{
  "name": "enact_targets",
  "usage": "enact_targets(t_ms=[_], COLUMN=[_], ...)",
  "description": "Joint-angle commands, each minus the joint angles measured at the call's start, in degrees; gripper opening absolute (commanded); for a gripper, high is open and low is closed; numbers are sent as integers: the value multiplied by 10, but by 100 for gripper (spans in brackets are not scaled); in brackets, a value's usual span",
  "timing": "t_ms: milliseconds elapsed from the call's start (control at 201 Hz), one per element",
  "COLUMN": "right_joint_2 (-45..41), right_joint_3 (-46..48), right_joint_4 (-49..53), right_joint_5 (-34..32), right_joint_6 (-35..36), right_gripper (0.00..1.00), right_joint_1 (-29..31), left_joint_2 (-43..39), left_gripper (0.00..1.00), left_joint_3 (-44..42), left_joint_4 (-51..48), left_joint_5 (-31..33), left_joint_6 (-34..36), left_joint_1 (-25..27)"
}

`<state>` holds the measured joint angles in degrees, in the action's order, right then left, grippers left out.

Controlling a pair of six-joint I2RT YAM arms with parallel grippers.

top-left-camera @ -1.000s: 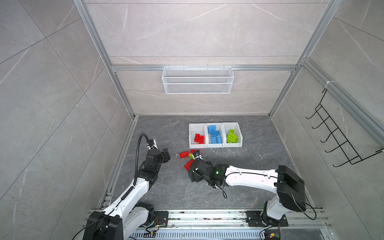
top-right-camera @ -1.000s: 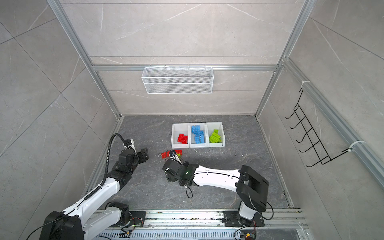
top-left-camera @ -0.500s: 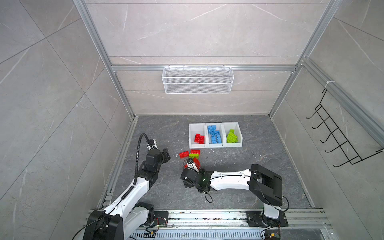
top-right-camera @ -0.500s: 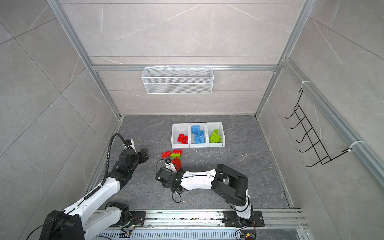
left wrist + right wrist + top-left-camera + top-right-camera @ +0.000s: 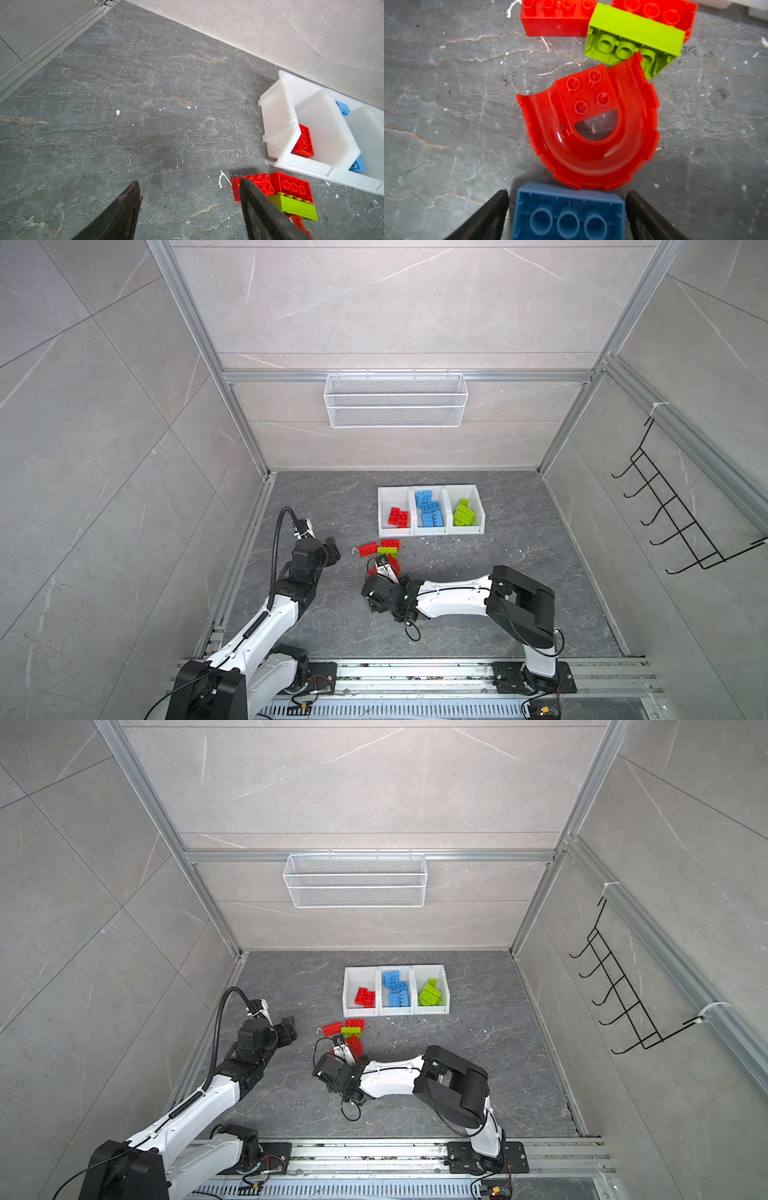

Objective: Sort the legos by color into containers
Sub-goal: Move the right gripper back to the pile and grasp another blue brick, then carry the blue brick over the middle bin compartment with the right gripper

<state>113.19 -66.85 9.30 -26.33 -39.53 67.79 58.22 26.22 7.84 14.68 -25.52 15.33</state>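
My right claw (image 5: 568, 191) stands wide, straddling an upturned blue plastic brick (image 5: 569, 216) (a sliver of tabletop (image 5: 456, 104) shows beside one finger (image 5: 488, 218), so I don't read it as pinched). That brick touches a red U-shaped arch piece (image 5: 591, 162), one end of which meets a lime green brick (image 5: 633, 31) tipped on its side against two red bricks (image 5: 556, 22). This cluster lies mid-tabletop, just nearward of the three joined white plastic bins (image 5: 430, 531) toward the far edge. These hold red bricks (image 5: 398, 517) in the left bin, blue bricks (image 5: 429, 510) in the middle and lime bricks (image 5: 463, 514) in the right. My left claw (image 5: 188, 181) gapes on nothing, beside the cluster on the left-edge side.
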Motion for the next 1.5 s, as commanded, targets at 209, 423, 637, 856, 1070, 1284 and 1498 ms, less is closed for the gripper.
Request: enact_targets(t_ms=[209, 423, 637, 856, 1070, 1284, 1498], right_joint_2=[23, 6, -20, -64, -138, -225, -277], right_joint_3=[10, 35, 55, 60, 75, 65, 4], right_joint_4=[-33, -68, -85, -61, -18, 50, 170], right_joint_5=[5, 7, 1, 12, 72, 156, 191], right_joint_6=[-12, -11, -8, 19, 56, 115, 185], right_gripper=[82, 71, 62, 48, 39, 34, 34], right_joint_1=[-1, -1, -1, -4, -37, -111, -177], left_joint_2=[0, 5, 1, 4, -4, -6, -1], left_gripper=[77, 77, 77, 77, 77, 77, 77], left_joint_3=[-1, 1, 2, 2, 2, 2, 1], left_joint_4=[25, 25, 21, 23, 18, 17, 23], left_joint_5=[5, 3, 2, 3, 1, 1, 0], left_joint_6=[-5, -7, -4, -3, -3, -3, -3], left_joint_1=[-3, -3, -3, -3, -3, -3, -3])
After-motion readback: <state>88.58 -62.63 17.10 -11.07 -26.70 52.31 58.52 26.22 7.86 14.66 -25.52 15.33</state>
